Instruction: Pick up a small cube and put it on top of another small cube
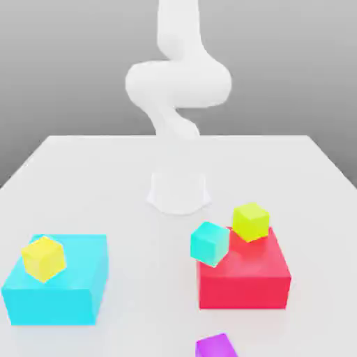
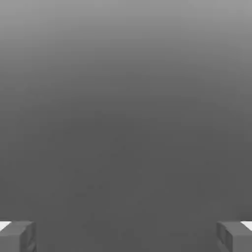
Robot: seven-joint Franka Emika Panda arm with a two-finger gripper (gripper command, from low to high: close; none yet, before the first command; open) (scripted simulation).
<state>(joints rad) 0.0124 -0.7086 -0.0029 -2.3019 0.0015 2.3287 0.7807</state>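
Nearest the exterior camera, at the bottom edge: small purple cube (image 1: 215, 346), cut off by the frame, only its top and part of one face showing, resting on the white table (image 1: 104, 181) just in front of the big red block (image 1: 244, 279). On the red block's top, a small yellow-green cube (image 1: 250, 222), tilted. Against the red block's upper corner on the exterior view's left, a small teal cube (image 1: 209, 243), also tilted; whether touching the table, impossible to tell. Well apart on the exterior view's left, a big cyan block (image 1: 56, 289) carrying another small yellow cube (image 1: 43, 258). Behind, at the table's far middle, the white arm (image 1: 178, 84) rising from its round base, upper part cut off by the top edge. In the hand view, gripper (image 2: 126, 236) spread wide, two grey fingertips (image 2: 17, 236) far apart at opposite corners, nothing between them, nothing touched, plain grey backdrop ahead.
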